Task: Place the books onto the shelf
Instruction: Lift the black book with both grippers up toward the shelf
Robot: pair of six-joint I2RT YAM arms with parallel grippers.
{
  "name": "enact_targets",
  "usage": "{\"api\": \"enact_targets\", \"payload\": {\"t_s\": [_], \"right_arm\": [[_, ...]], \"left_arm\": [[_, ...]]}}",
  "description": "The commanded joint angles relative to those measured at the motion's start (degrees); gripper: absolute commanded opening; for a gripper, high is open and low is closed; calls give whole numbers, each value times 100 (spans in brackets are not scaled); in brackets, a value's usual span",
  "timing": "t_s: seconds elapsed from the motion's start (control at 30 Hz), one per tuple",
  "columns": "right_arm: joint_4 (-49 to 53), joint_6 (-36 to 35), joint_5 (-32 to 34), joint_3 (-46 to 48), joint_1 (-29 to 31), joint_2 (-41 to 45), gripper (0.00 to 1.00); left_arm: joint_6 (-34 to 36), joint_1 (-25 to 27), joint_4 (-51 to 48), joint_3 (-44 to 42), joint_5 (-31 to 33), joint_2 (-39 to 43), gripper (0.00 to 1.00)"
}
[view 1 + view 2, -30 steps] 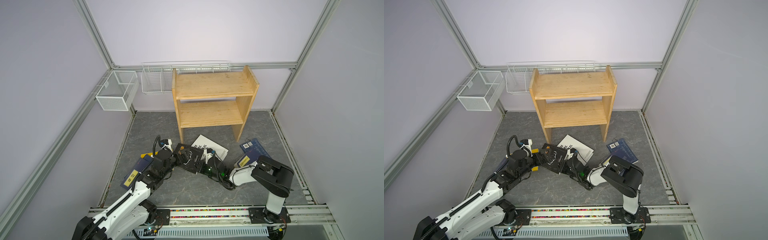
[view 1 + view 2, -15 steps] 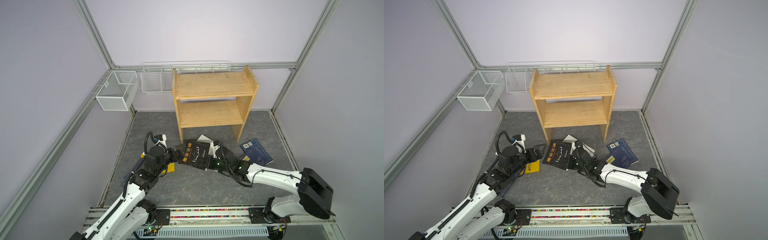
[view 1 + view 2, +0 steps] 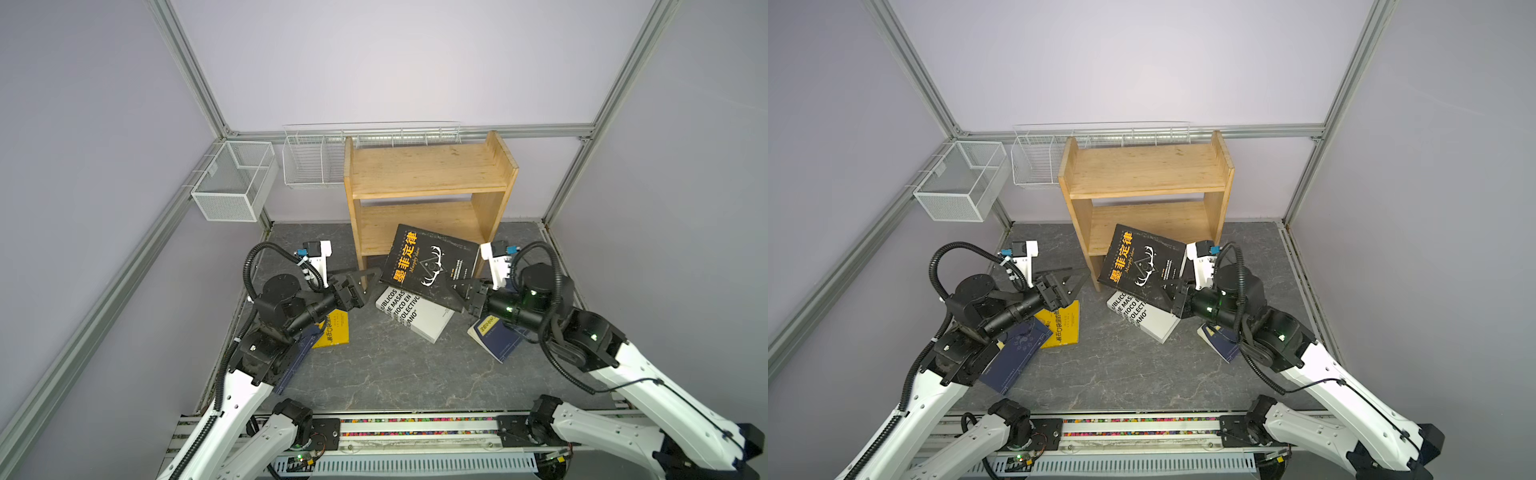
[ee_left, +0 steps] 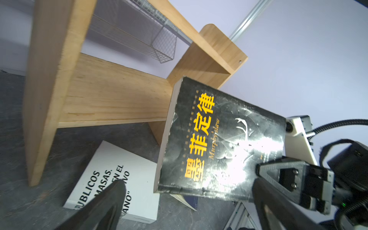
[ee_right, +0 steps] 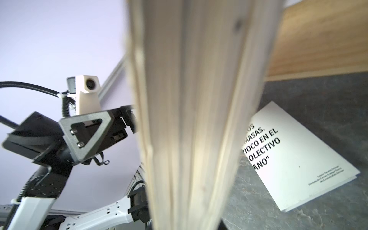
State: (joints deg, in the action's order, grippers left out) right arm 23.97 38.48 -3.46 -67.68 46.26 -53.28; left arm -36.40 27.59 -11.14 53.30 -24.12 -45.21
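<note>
The right claw (image 3: pixel 457 293) is pinching the black book with orange characters (image 3: pixel 428 262) by its near right corner, holding it tilted in front of the lower tier of the pine shelf (image 3: pixel 428 170), above the white book (image 3: pixel 415 320) lying on the surface (image 3: pixel 374 370). The left claw (image 3: pixel 368 287) is hovering spread just left.

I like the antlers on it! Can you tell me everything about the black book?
The black book is a thick paperback with a glossy, scuffed cover, orange characters, the words "Murphy's law" and white antlers. Its page edges look cream. The right gripper has its fingers shut on it near one corner, holding it tilted in the air in front of the shelf's lower tier, above the white book.
</note>
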Motion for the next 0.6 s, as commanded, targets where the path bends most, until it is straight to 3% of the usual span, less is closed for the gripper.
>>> {"api": "enact_targets", "payload": {"t_s": [0.0,0.23,0.57], "right_arm": [[-280,-516,-708,-629,-188,-112,6],[-261,-823,-1209,-1577,-547,-444,6],[-961,-618,-1771,-1852,-1199,-803,6]], "left_arm": [[-202,-35,422,303,-835,-263,100],[-579,-35,1239,541,-1523,-571,97],[-584,-25,1273,625,-1060,-636,97]]}}
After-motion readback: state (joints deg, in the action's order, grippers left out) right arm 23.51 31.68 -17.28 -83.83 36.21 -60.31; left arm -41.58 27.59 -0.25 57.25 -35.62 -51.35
